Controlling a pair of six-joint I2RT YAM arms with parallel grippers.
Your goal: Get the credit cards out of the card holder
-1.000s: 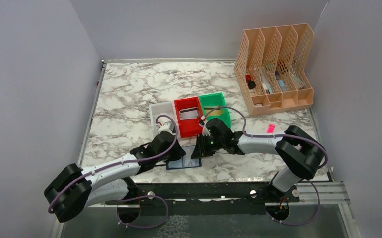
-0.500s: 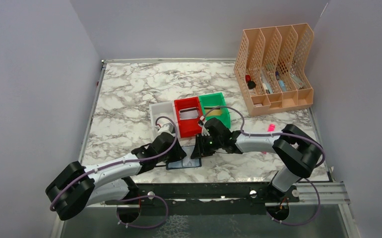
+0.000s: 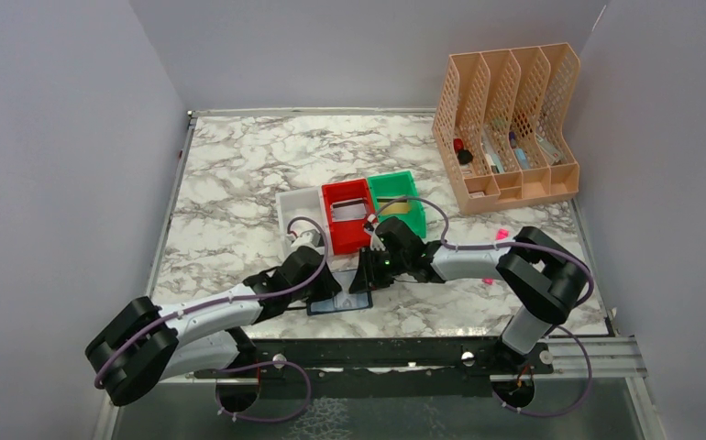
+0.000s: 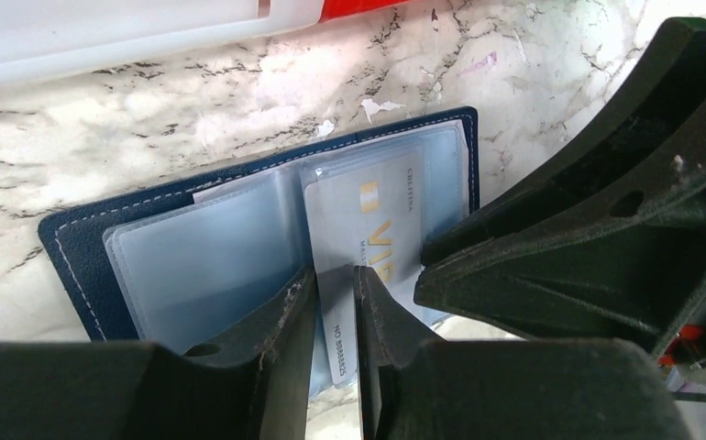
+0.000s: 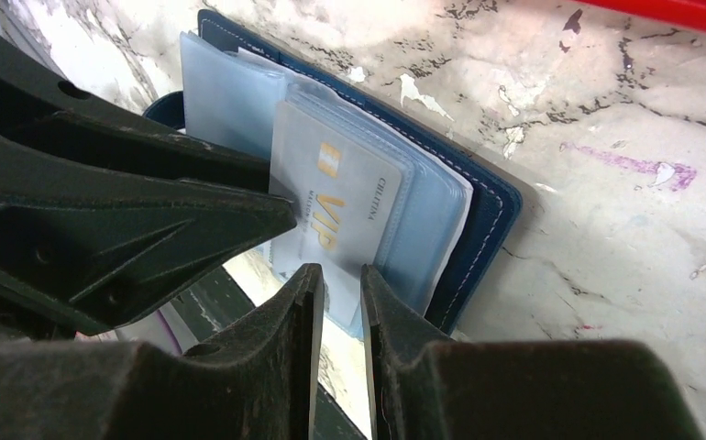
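1. A marble-patterned worktop (image 3: 239, 174) fills a grey-walled booth, and both arms reach in from its near edge.
2. Just past the bases, the small navy-blue folding card holder (image 4: 74, 247) lies open and flat with its clear plastic sleeves (image 4: 212, 257) facing up. It has not moved in the last second.
3. The left end effector (image 4: 335, 275) has its jaws a narrow slit apart over a silvery-grey plastic "VIP" credit card (image 4: 377, 211). The card still lies in its sleeve. Whether the card is pinched cannot be told.
4. The right end effector (image 5: 340, 272) has edged leftward and now stands almost tip to tip with the left one. Its jaws are also nearly closed at the sleeve's edge, and its grip is unclear.
5. This closing-in suggests the pull is about to start: the card is not yet free.
6. Beyond stand a white plastic bin (image 3: 299, 215), a red plastic bin (image 3: 349, 215) and a green plastic bin (image 3: 395, 197), and farthest off a peach file rack (image 3: 505, 119).
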